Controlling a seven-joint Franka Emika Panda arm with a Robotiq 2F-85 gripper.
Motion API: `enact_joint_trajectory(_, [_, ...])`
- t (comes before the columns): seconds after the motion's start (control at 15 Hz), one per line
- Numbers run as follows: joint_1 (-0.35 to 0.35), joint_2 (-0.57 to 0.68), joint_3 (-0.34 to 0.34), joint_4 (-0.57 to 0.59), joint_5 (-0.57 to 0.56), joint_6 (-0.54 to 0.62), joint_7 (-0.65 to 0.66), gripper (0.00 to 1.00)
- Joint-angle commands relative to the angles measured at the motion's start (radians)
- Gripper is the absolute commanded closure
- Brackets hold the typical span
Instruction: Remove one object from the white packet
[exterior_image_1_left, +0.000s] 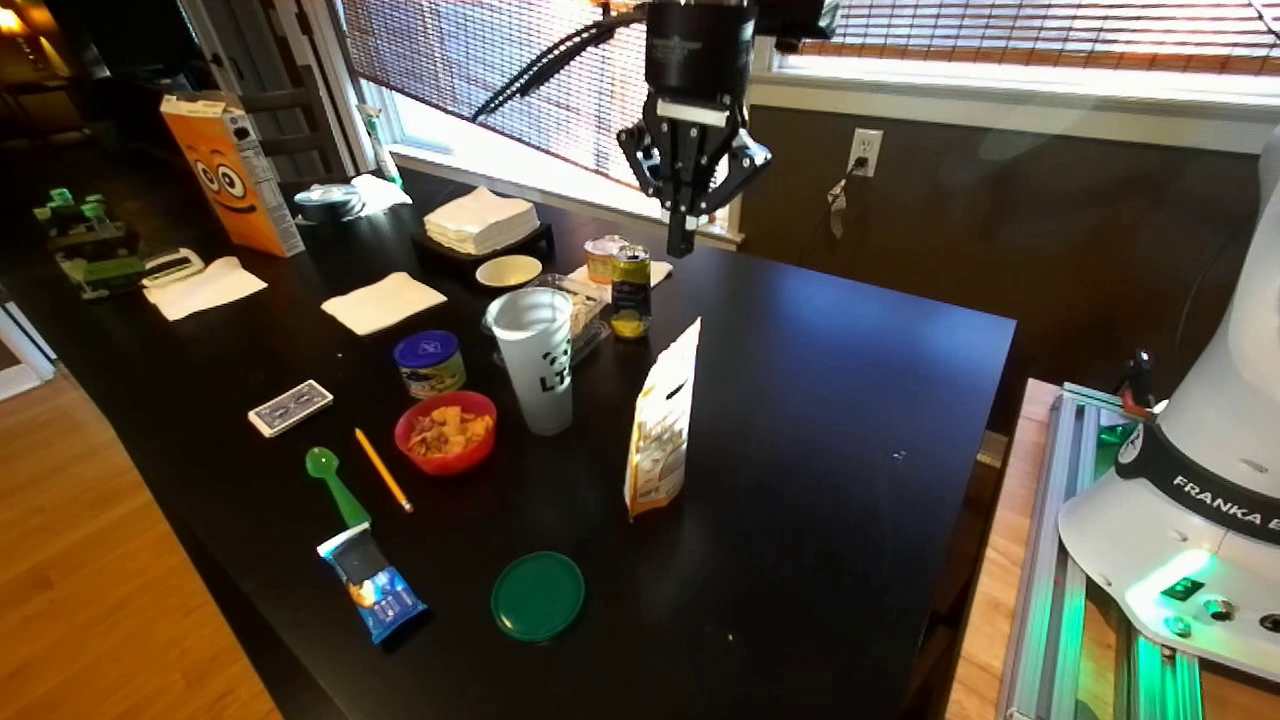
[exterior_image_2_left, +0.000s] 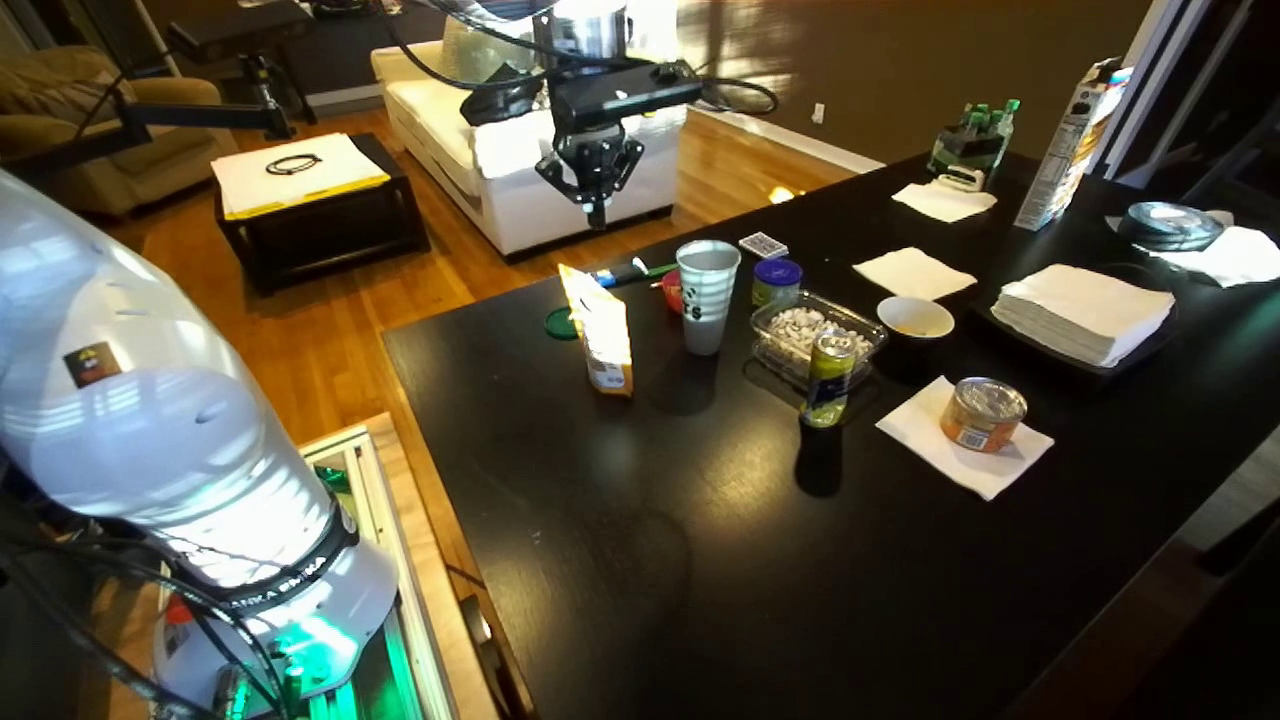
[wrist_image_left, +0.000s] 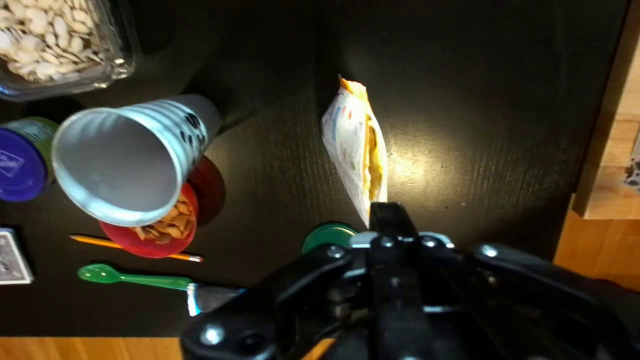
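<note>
White packet (exterior_image_1_left: 663, 430) stands upright on the black table (exterior_image_1_left: 820, 400), near but apart from the cup (exterior_image_1_left: 540, 370). Long axis vertical; parted mouth (wrist_image_left: 374, 160) points up in my wrist view, contents unclear. My gripper (exterior_image_1_left: 681, 240) hangs above the packet, jaws pressed together.

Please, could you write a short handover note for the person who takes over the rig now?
Pincer: shut, raised above the table; nothing visible in its grip.
White packet: upright on the table, apart from the cup; top looks narrowly open, individual objects inside unclear.
Done: no removal evident.
Left: probably open the pincer, lower it to the packet, lift one object out.
</note>
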Motion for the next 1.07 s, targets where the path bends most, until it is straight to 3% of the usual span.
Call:
enact_joint_trajectory(0.0, [-0.013, -0.002, 0.02, -0.012, 0.015, -0.002, -0.036, 0.99])
enact_joint_trajectory(0.53, [0.033, 0.023, 0.083, -0.015, -0.03, 0.001, -0.259, 1.0])
enact_joint_trajectory(1.0, [-0.003, 0.099, 0.118, -0.034, -0.066, 0.095, -0.209, 1.0])
